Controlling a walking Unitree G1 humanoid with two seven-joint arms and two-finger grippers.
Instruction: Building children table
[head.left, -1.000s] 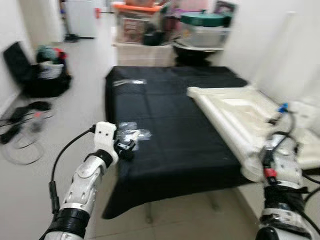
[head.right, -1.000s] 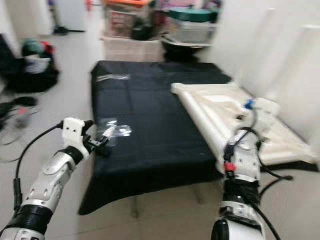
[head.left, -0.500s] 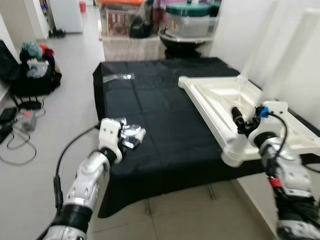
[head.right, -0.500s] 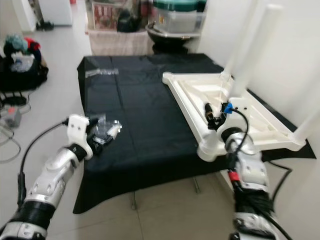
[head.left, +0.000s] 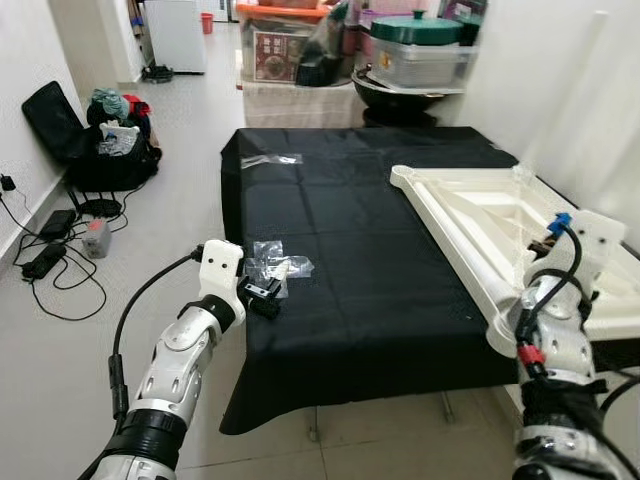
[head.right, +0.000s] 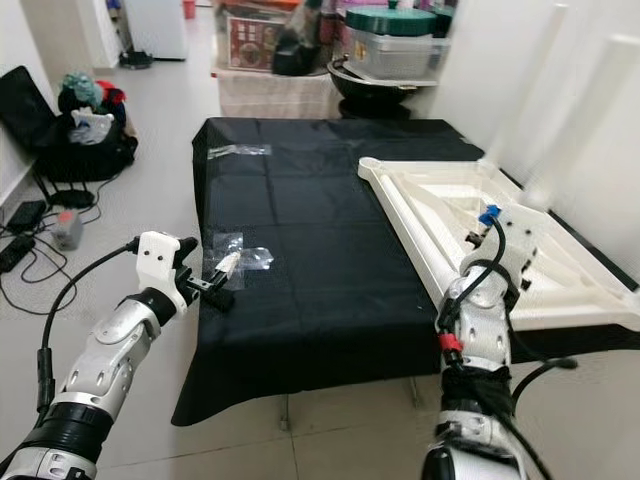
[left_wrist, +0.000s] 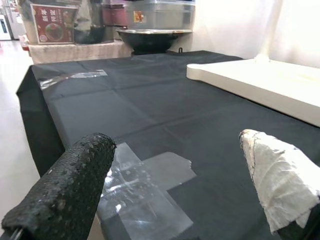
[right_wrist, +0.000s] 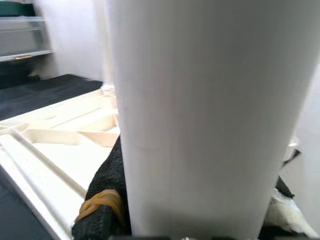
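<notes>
Cream plastic tabletop (head.right: 470, 225), inverted so you see its ribbed underside, lying on the right half of the black-draped table (head.left: 340, 215). Your right gripper (right_wrist: 190, 220) is closed around a white leg (right_wrist: 210, 100) standing upright. Your left gripper (left_wrist: 170, 190) hovers, fingers spread, above strips of clear tape.

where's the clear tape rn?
On the black tablecloth near its left edge, the clear tape lies just ahead of the open left claw.

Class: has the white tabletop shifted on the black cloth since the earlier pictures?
No: the white tabletop still lies along the black cloth's right side.
</notes>
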